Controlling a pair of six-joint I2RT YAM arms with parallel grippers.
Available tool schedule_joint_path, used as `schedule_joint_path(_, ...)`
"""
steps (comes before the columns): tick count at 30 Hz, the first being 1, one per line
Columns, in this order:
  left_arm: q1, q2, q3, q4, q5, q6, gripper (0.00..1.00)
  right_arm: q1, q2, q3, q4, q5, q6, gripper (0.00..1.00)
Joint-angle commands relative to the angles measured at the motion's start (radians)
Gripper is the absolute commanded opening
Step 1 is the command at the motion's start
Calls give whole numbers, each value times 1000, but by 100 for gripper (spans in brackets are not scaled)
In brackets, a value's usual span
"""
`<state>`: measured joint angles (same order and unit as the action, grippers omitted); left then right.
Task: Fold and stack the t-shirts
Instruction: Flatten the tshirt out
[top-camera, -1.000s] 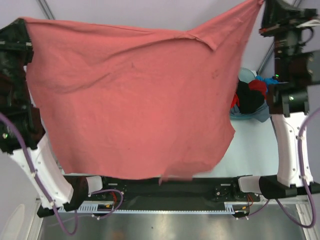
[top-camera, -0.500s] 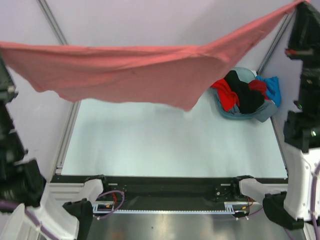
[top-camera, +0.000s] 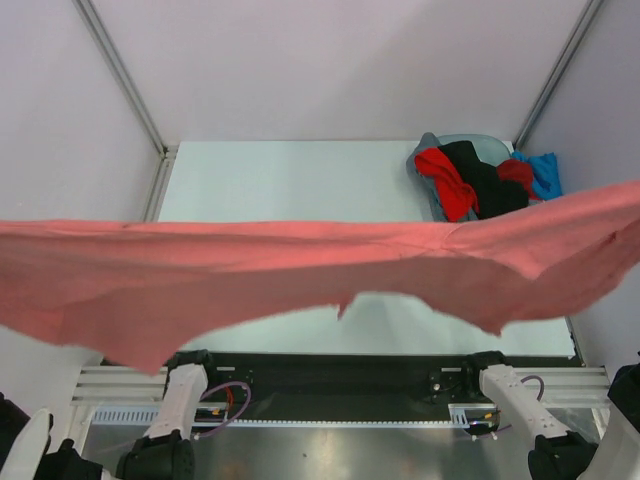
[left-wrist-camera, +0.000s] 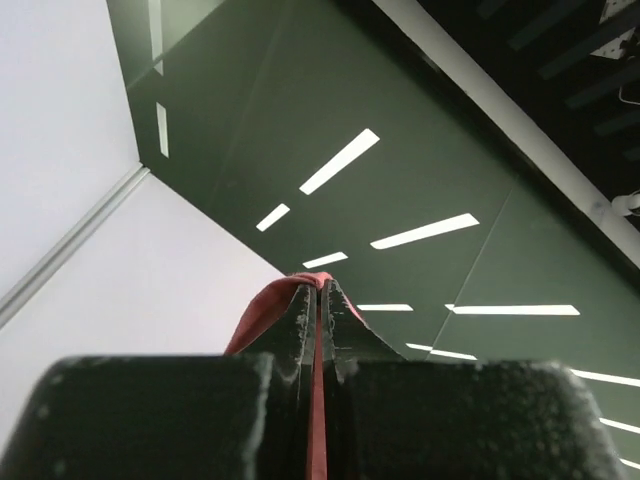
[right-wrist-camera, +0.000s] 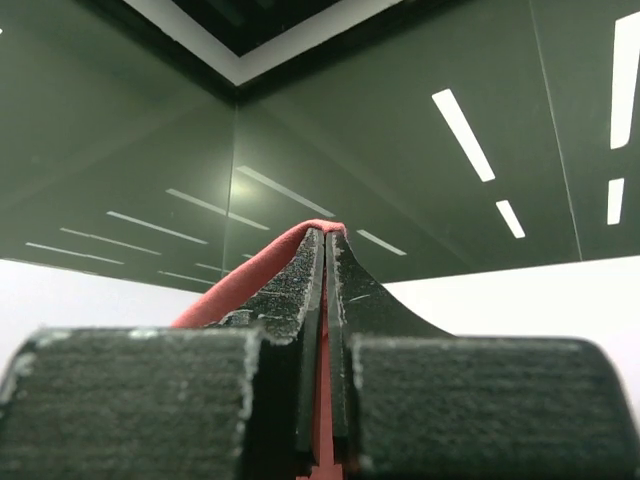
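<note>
the left gripper (left-wrist-camera: 320, 300) is clamped on a fold of the salmon shirt (left-wrist-camera: 266, 314), and the right gripper (right-wrist-camera: 326, 245) pinches another fold. in the top view the shirt stretches edge to edge across the middle of the frame, over the table (top-camera: 290, 170). other shirts (top-camera: 470, 180) sit piled in the basin (top-camera: 480, 141) at upper right.

The left arm (top-camera: 183, 398) and right arm (top-camera: 512, 398) wear white shells over black joints, with thin purple cables (top-camera: 240, 390) looping near their bases. The left gripper (left-wrist-camera: 319, 292) and right gripper (right-wrist-camera: 326, 238) are matte black, their fingers seemingly grainy moulded plastic.
</note>
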<state>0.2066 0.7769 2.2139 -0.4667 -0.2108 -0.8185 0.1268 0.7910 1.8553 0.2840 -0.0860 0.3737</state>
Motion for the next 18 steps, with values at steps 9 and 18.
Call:
schedule_joint_path(9,-6,-82,-749,210,-68,24,0,-4,140,-226,21,-3,34,0)
schedule_joint_path(18,-6,-4,-1412,611,-90,-7,0,88,468,-616,398,12,6,0)
